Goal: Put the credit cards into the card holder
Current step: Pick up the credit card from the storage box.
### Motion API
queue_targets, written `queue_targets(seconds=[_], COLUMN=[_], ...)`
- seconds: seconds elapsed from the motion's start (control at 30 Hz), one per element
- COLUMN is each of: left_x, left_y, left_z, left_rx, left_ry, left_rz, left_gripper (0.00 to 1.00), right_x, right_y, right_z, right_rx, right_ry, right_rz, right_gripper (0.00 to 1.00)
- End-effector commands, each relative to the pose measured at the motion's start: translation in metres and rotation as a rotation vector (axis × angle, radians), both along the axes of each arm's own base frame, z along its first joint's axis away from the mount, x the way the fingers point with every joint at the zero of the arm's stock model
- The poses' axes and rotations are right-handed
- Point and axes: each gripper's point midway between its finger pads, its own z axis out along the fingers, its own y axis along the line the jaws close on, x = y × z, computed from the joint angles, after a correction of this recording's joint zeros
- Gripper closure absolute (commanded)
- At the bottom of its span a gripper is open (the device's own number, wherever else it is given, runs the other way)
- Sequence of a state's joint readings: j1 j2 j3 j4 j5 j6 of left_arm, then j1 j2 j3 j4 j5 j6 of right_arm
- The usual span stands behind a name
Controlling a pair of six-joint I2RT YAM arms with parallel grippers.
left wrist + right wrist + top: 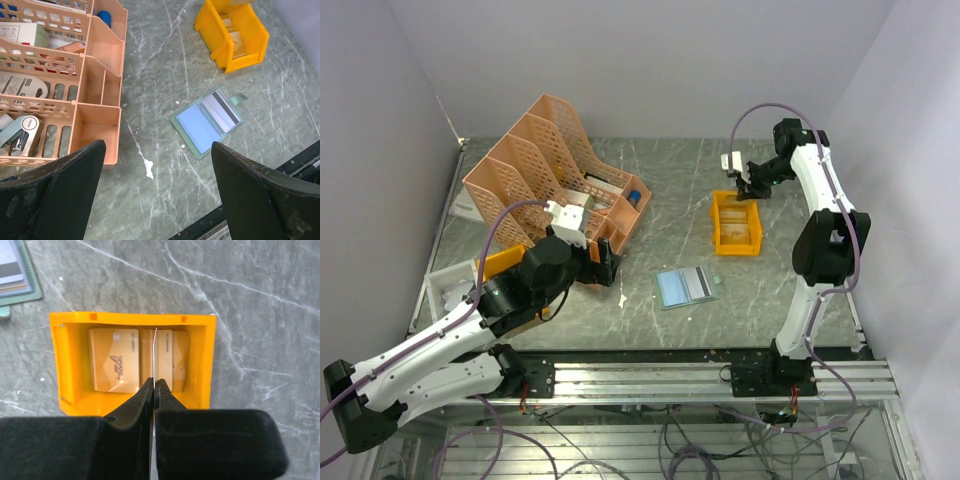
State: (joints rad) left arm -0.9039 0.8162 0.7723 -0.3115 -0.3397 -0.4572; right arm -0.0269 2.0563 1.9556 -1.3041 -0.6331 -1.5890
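Worktop (pixel 165 65): hard, grey-green surface with a marbled pattern, white veins and a few white flecks.

Card holder (pixel 207 122): thin, flat, grey-green, rounded corners. It lies open and face up on the worktop, between the file rack and the bin and apart from both. One panel shows a pale blue glossy face. The other panel carries a card with a dark stripe across it. A small closure tab projects from one edge. No writing is readable on it.

Bin (pixel 132 320): orange-yellow moulded plastic, rectangular, open top, smooth walls. It holds tan credit cards (pixel 114 360) lying flat side by side on its floor. Each bears a slanted printed logo and a line of small characters, neither legible.

File rack (pixel 97 85): peach plastic with lattice dividers and small solid-walled compartments at the front. The lattice sections hold white labelled items, and a front compartment holds a blue-capped object. The two nearest front compartments look bare.

Right gripper (pixel 154 382): black jaws pressed together on a single credit card (pixel 155 345), seen edge-on as a thin pale line, held upright above the bin.

Left gripper (pixel 157 147): jaws spread wide, holding nothing, above the worktop beside the file rack.
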Motion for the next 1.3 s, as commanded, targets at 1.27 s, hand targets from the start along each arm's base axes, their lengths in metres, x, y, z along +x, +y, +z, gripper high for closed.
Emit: queue_targets(seconds=[1.27], left_x=[0.003], left_y=[-0.002], left_z=[0.001], left_rx=[-0.038], left_ry=[-0.019], left_rz=[0.009], left_gripper=[0.03], right_x=[-0.118], right_y=[0.052], right_z=[0.192], right_rx=[0.231], right_ry=[-1.317], right_rz=[0.6], right_gripper=[1.0])
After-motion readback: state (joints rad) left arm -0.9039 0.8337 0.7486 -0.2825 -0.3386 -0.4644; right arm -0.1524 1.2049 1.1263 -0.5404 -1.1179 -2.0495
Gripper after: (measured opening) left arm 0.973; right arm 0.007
